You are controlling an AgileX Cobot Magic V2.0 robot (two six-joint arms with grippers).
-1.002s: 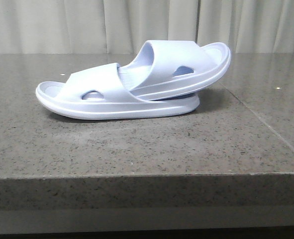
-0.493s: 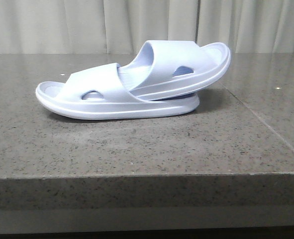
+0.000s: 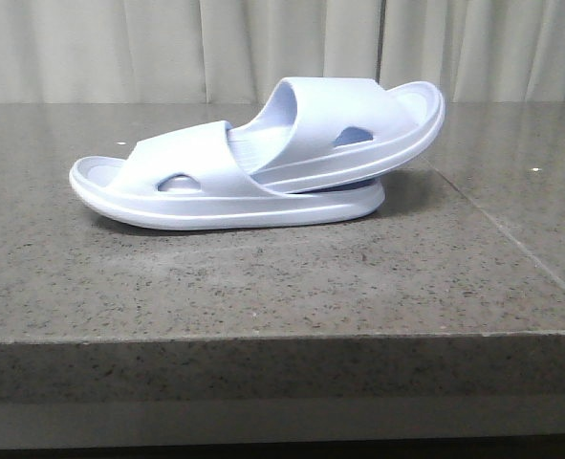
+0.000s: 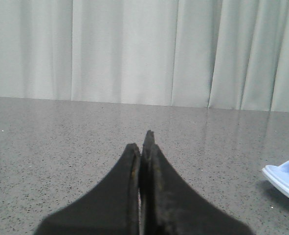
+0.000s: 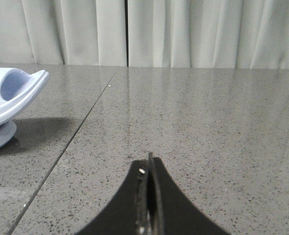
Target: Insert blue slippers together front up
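Observation:
The two blue slippers lie nested on the grey stone table in the front view. The lower slipper (image 3: 182, 182) rests flat with its toe to the left. The upper slipper (image 3: 358, 120) is pushed under the lower one's strap and tilts up to the right. My left gripper (image 4: 143, 142) is shut and empty, with one slipper's tip (image 4: 285, 178) off to its side. My right gripper (image 5: 149, 164) is shut and empty, with the raised slipper end (image 5: 12, 95) off to its side. Neither gripper shows in the front view.
The grey speckled table (image 3: 263, 287) has a front edge close to the camera and a seam line (image 3: 511, 239) running back on the right. Pale curtains (image 3: 263, 48) hang behind the table.

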